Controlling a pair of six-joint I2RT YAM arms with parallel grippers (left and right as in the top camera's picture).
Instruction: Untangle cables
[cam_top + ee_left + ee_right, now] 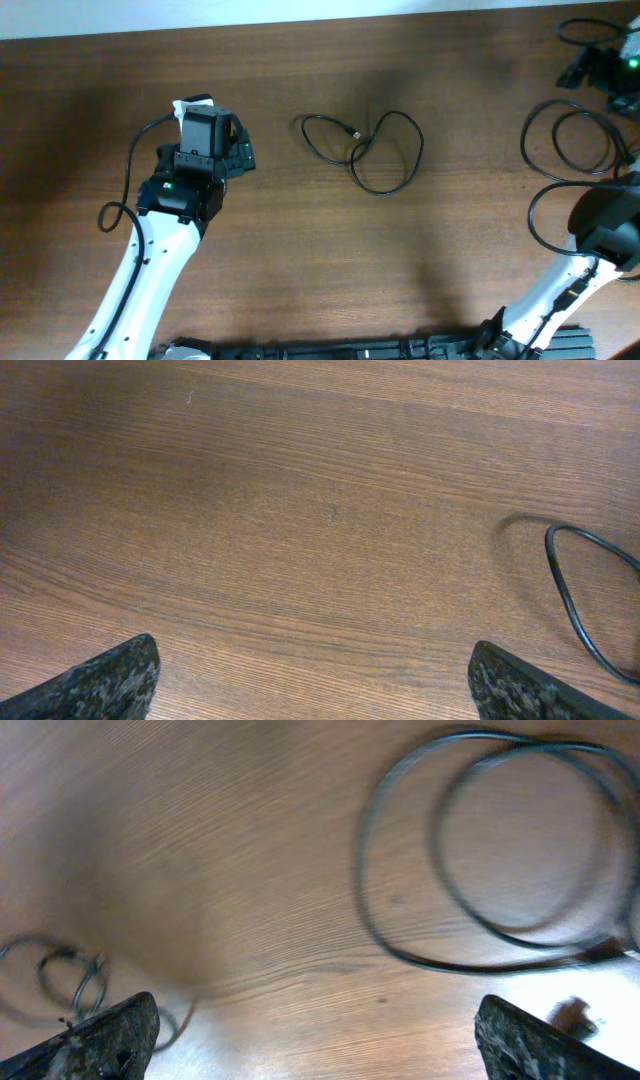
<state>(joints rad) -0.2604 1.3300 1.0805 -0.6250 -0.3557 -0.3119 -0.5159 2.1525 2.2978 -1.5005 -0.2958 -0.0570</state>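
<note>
Left gripper (320,685) and right gripper (320,1040) both gape wide and empty, so I'd have the right reach the cables (365,150) lying mid-way across the table (300,260) and pinch one strand beside the crossing.

- A brown wooden tabletop (300,250) with fine lengthwise grain fills nearly the whole overhead view.
- A pale white strip (200,15) borders its far edge, slightly slanted.
- A black rail (350,352) lies along the near edge.
- Soft light leaves dim shadow patches on the wood; the right wrist view shows a bright glare (400,1040).
</note>
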